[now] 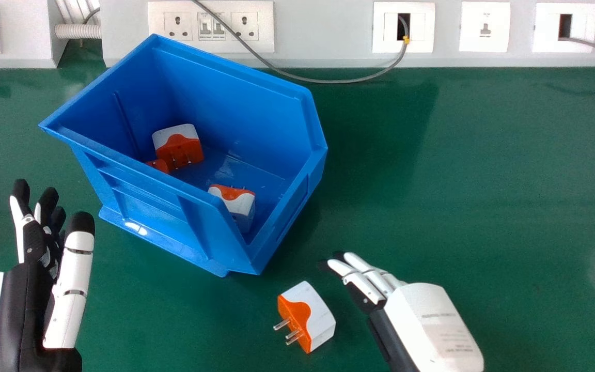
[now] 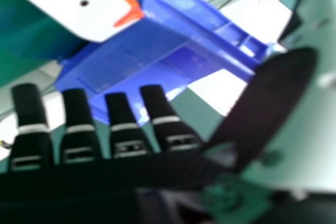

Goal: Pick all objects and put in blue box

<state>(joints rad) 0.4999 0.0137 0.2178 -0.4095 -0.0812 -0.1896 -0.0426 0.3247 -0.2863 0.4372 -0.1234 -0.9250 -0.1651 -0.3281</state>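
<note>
Orange and white plug: on the green table, outside the box, just off its near corner. Its metal prongs point to the left and slightly toward the robot. The right hand lies to the right of this plug, near it but with bare table between them. Fingers extended and pointing toward the box, nothing gripped; the right hand view confirms them straight, with the thumb held apart. In that same view, the plug presents a white face with two dark holes. The blue box is open-topped and sits at an angle on the table, to the left of the plug and farther from the robot. Contents noted: a second plug, white above and orange below, toward the far side; a small orange piece just beside it, partly hidden by the near wall; and a third plug toward the near corner. Left hand at the left of the head view, in front of the box, released, nothing in its grasp. Behind the box runs grey trunking fitted with white sockets; a grey cable loops down in front.
</note>
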